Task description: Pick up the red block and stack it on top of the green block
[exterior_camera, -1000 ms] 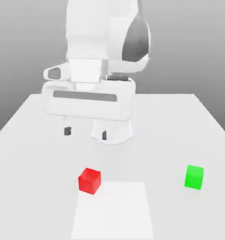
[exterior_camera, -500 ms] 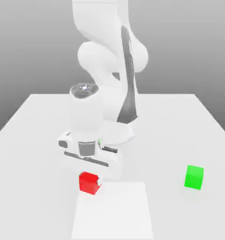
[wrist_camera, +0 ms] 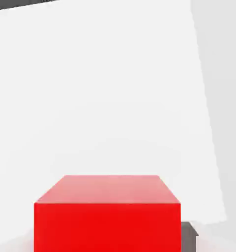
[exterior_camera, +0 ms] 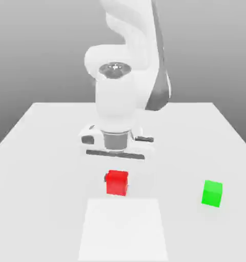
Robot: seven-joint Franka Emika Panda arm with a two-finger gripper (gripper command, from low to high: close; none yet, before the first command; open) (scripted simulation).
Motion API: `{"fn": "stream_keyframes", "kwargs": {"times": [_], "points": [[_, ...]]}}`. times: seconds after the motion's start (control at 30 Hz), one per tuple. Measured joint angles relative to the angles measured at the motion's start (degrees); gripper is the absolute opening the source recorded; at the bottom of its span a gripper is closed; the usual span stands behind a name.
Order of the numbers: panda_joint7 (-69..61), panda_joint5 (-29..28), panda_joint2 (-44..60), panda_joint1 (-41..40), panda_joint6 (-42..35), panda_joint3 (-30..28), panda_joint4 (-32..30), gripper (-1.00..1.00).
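The red block (exterior_camera: 117,182) hangs just under my hand in the exterior view, a little above the table (exterior_camera: 38,153). My gripper (exterior_camera: 117,176) is shut on it, and the hand's white body sits directly above the block. In the hand view the red block (wrist_camera: 107,214) is close up, with a dark fingertip (wrist_camera: 190,237) at its side. The green block (exterior_camera: 212,193) rests on the table toward the exterior view's right, well apart from the red block.
A brighter white rectangular patch (exterior_camera: 126,230) lies on the table in front of the red block. The arm's white body (exterior_camera: 130,61) rises behind the hand at the back of the table.
The hand came down over the red block, closed on it, and has carried it up and toward the exterior view's right. The green block has not moved.
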Motion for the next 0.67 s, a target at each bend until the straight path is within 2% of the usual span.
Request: {"fn": "stream_keyframes", "kwargs": {"times": [0.3,0.4,0.47,0.5,0.67], "points": [[-17.73,2.61,0.77,17.44,-4.11,11.75,4.98,-1.00],[-17.37,-2.44,7.03,21.31,0.07,13.73,6.81,-1.00],[-14.84,-6.47,11.14,22.00,3.59,11.77,7.15,-1.00],[-13.60,-8.29,12.93,22.40,5.15,10.76,7.25,1.00],[-13.60,-8.29,12.93,22.40,5.15,10.76,7.25,1.00]]}}
